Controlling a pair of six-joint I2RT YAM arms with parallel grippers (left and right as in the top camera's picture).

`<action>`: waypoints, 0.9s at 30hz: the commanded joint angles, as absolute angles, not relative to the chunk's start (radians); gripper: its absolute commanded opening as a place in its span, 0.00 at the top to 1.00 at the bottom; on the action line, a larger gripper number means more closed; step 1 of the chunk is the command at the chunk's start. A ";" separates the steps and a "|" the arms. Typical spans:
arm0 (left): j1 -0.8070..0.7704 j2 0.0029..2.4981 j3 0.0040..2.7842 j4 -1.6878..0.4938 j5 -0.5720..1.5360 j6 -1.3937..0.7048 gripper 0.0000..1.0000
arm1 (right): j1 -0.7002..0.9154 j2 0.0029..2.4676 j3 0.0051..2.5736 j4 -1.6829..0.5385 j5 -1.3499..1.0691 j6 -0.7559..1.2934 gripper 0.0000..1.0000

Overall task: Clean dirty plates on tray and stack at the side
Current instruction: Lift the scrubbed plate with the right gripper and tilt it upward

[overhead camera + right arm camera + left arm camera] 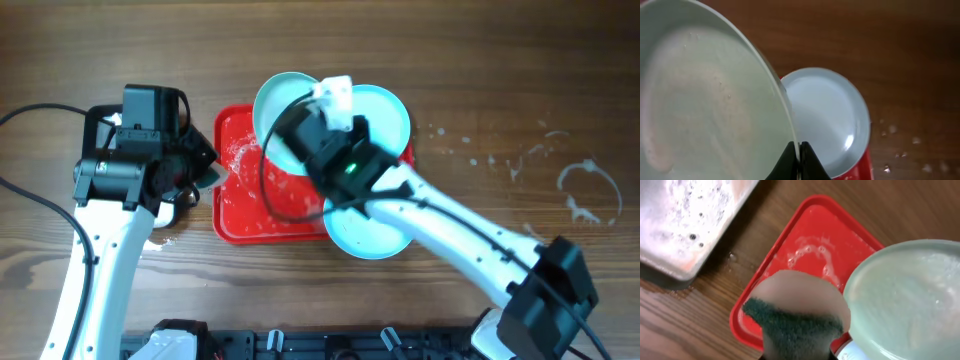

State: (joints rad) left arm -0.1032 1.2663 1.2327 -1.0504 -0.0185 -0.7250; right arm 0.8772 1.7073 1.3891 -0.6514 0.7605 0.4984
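Plate (715,100) rim pinched in right gripper (799,152), held over tray (815,220); left gripper (203,166) clamped on sponge (795,320).

The tray (235,215) lies in the middle of the bench (500,60), with three plates over its right half. The first plate (355,240) lies at the near right and overhangs the tray's near edge. The second plate (390,115) lies at the far right corner, jutting past the rim. The third plate (275,105) stands tilted across the tray's far edge, left of the second. Its rim is pinched in the right gripper (799,152), whose arm crosses the tray from the near right.

The left gripper (207,172) is at the tray's left edge, holding a sponge (795,320) by the middle of that edge. A pan (685,225) lies on the bench near that edge, apart from the tray. Droplets (585,190) lie on the bench well to the right.
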 commanded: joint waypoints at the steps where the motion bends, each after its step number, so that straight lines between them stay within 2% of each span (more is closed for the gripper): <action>1: -0.101 1.305 1.241 -1.016 -0.035 -0.774 0.96 | 0.999 1.714 1.392 -0.653 1.218 0.470 0.96; 5: -0.101 1.353 1.241 -0.993 -0.035 -0.820 0.96 | 1.072 1.732 1.379 -0.658 1.367 0.471 0.96; 12: -0.101 1.411 1.241 -0.970 -0.036 -0.820 0.96 | 1.100 1.758 1.293 -0.652 1.372 0.472 0.96; 27: -0.101 1.414 1.241 -0.946 -0.036 -0.820 0.96 | 1.100 1.812 1.256 -0.644 1.214 0.470 0.96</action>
